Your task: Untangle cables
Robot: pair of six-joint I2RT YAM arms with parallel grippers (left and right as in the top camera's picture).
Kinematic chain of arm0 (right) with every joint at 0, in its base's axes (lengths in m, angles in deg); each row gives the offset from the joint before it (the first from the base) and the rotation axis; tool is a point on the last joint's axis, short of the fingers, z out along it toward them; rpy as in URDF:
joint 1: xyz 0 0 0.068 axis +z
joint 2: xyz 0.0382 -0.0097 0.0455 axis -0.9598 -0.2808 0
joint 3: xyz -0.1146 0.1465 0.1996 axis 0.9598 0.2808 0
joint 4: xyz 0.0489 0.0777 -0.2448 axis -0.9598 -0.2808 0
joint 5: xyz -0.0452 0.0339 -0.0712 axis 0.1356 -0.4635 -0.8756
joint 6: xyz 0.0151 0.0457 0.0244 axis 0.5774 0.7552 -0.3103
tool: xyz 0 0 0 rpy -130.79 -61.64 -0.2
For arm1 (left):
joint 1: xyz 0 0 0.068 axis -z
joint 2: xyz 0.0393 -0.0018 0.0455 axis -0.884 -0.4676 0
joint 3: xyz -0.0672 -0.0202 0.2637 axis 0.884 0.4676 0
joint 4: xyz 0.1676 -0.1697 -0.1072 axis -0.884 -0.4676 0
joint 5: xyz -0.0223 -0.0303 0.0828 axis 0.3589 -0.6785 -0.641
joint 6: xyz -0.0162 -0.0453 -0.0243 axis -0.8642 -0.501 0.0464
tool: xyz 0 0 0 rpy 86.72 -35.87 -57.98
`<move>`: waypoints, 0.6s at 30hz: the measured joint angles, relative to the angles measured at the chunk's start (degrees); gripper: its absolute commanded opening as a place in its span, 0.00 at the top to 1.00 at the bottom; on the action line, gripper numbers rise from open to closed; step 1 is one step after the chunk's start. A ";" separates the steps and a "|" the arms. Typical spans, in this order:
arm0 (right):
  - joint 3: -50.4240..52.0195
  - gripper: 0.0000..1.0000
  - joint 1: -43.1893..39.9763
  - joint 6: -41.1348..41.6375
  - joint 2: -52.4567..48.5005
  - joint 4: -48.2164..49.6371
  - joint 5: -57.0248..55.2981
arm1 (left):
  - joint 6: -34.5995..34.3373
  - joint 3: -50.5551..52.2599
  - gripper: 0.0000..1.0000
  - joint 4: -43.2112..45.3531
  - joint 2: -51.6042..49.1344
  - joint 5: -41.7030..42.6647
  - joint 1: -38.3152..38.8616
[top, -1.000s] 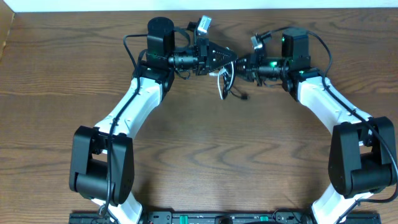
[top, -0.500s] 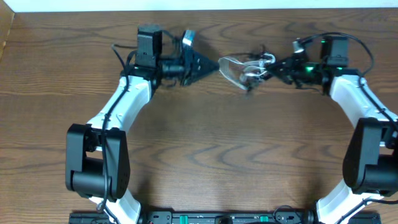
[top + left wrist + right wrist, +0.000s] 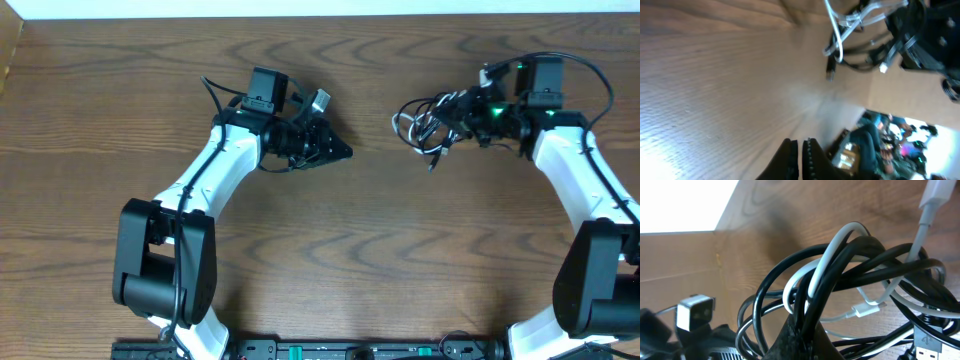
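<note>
- Cables [image 3: 418, 125]: we log one tangled bunch at the far right of the table [image 3: 320, 260], hanging from the right gripper [image 3: 453, 112]. We cannot tell whether it touches the wood.
- Right gripper: its fingers are clamped on the bunch's loops.
- Left gripper [image 3: 343, 153]: its fingers are together and hold nothing. It is well apart from the bunch and points toward it.
- Right wrist view only: the black cable [image 3: 860, 247] lies in several loops. The white cable [image 3: 831, 244] arches over and through them. A white plug [image 3: 935, 192] is at the upper right and a black USB plug [image 3: 926, 342] at the lower right.
- Left wrist view only: a small black plug end [image 3: 830, 75] dangles below the bunch.
- Overhead only: we see most of both arms, and the gap between the grippers.
- Surface: brown wood-grain tabletop, with a white strip along its far edge.
- Room: past the table, the left wrist view shows a tan panel and blurred, colourful clutter.
</note>
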 measured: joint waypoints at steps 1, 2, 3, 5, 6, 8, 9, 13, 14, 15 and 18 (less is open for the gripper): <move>0.00 0.99 0.70 0.11 0.00 -0.52 -0.74 | -0.74 0.00 0.74 0.44 0.00 -1.53 0.35; 0.02 0.99 1.09 0.13 0.00 -0.85 -1.20 | -1.33 0.00 0.69 0.87 0.00 -2.47 0.63; 0.02 0.99 1.44 0.17 0.00 -1.07 -1.73 | -2.40 0.04 0.62 1.77 0.00 -3.50 0.96; 0.02 0.99 2.10 0.50 0.00 -0.98 -2.38 | -4.55 0.13 0.56 4.17 0.00 -4.90 1.81; 0.02 0.99 2.21 0.59 0.00 -0.96 -2.58 | -5.38 0.13 0.56 5.97 0.00 -5.51 2.29; 0.02 0.99 2.38 0.90 0.00 -0.70 -2.51 | -6.80 0.20 0.48 9.94 0.00 -6.21 3.26; 0.02 0.99 2.47 1.05 0.00 -0.57 -2.27 | -7.58 0.24 0.45 12.20 0.00 -6.56 3.78; 0.02 0.99 2.47 1.51 0.00 -0.70 -0.83 | -9.18 0.39 0.30 22.21 0.00 -7.10 5.22; 0.02 0.99 2.47 1.57 0.00 -0.79 -0.44 | -9.31 0.37 0.28 24.02 0.00 -7.04 5.44; 0.02 0.99 2.49 1.66 0.00 -0.79 0.07 | -9.51 0.37 0.28 25.73 0.00 -7.04 5.55; 0.02 0.99 2.67 1.70 0.00 -0.72 1.01 | -9.62 0.37 0.29 28.39 0.00 -7.06 5.57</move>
